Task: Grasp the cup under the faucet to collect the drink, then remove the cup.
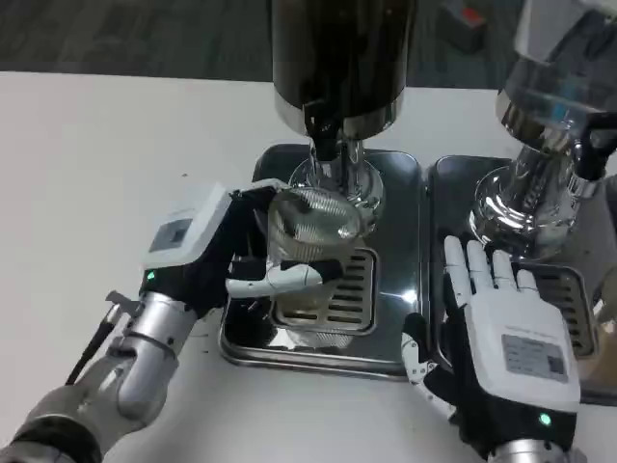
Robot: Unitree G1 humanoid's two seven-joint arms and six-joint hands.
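Head view shows a big white table (87, 174) that fills most of the frame. At the top middle stands a tall dark drink dispenser with a shiny silver base (339, 58). A second shiny silver dispenser (554, 96) stands at the upper right. Under the dark one lies a shiny silver drip tray with a slotted grate (395, 241), in the middle of the frame. Just beside it, on the right, lies another silver drip tray (453, 183).

At the lower left, the silver left forearm (125, 367) reaches up toward the middle. The left hand (207, 251) has a white back and white fingers. Its fingers are wrapped around a clear ribbed plastic cup (310, 227), with a white finger (280, 280) lying across the front of the cup. The cup sits over the slotted grate, tipped a bit so its open mouth faces the camera. It is right below the small dark faucet (326, 140) that sticks out under the dark dispenser. I cannot tell if there is drink in the cup.

At the lower right, the right hand (506, 338) lies flat with its back up. Its white fingers point to the top of the frame and are spread a little. It holds nothing and is over the front edge of the right tray.
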